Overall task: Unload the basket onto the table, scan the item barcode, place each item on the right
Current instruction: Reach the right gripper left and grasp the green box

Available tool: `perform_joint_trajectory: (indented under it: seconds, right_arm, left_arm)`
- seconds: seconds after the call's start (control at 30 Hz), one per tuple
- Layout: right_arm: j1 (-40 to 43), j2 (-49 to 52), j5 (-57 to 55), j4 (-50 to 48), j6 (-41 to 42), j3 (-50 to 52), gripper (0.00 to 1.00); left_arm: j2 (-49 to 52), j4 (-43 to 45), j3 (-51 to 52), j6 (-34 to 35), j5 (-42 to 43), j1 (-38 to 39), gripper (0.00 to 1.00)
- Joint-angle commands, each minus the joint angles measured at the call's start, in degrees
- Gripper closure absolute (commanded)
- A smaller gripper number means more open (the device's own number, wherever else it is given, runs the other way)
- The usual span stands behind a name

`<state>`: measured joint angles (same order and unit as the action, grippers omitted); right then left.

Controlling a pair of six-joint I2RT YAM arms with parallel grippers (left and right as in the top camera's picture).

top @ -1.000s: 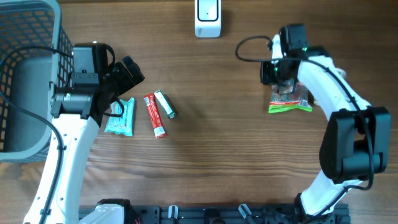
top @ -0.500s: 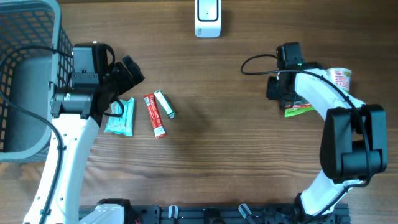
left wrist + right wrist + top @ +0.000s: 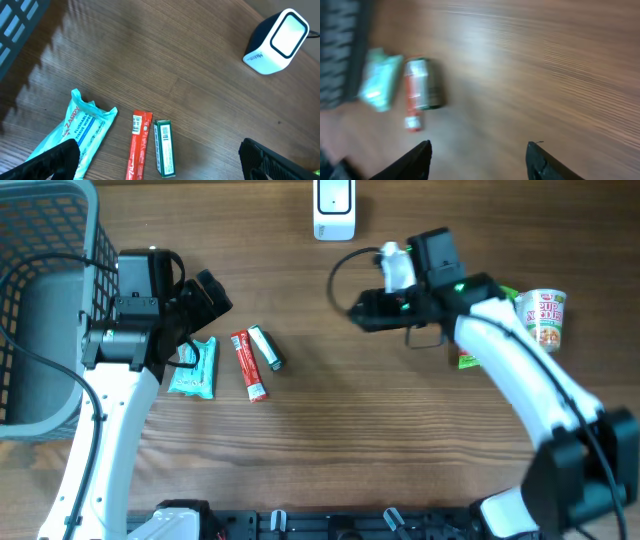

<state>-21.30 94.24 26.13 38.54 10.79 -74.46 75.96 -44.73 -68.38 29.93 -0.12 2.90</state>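
Three small items lie side by side on the worktop [image 3: 330,430] just beside the left gripper [image 3: 195,320]: a teal packet [image 3: 192,368], a red stick pack [image 3: 249,366] and a green box [image 3: 266,347]. The box and stick show printed barcodes. One of these is probably the next thing to scan. The left jaws hang wide apart over them, holding nothing, seemingly poised for a pick. The right gripper [image 3: 362,311], jaws also parted and empty, stretches toward the same cluster, its wrist view smeared. The scanner [image 3: 334,208] stands at the far edge between the arms, well apart from the items, likely within either arm's reach. A noodle cup [image 3: 541,315] and green packet [image 3: 468,361] sit on the right, perhaps set aside. A grey basket [image 3: 40,240] stands far left.
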Motion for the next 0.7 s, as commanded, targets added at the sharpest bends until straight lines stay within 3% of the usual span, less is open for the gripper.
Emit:
perform_joint_trajectory:
  seconds: [0.0, 0.13, 0.3, 0.43, 0.67]
  right_arm:
    - [-5.0, -2.3, -2.2, 0.0, 5.7, -0.9, 0.35]
    - [-7.9, -0.8, -3.7, -3.4, 9.0, 1.0, 0.34]
    - [-11.0, 0.8, -3.7, -18.8, 11.6, 9.6, 0.33]
    - [-14.3, 2.3, -5.8, -30.4, 10.3, 14.8, 0.27]
    - [-20.2, 7.7, -14.9, -38.0, 10.2, 15.2, 0.14]
  left_arm:
    - [-0.2, 0.1, -0.5, 0.5, 0.2, -0.1, 0.00]
    - [-0.2, 0.1, -0.5, 0.5, 0.2, -0.1, 0.00]
    - [-0.2, 0.1, -0.5, 0.5, 0.2, -0.1, 0.00]
    - [-0.2, 0.1, -0.5, 0.5, 0.2, -0.1, 0.00]
    - [-0.2, 0.1, -0.5, 0.5, 0.2, -0.1, 0.00]
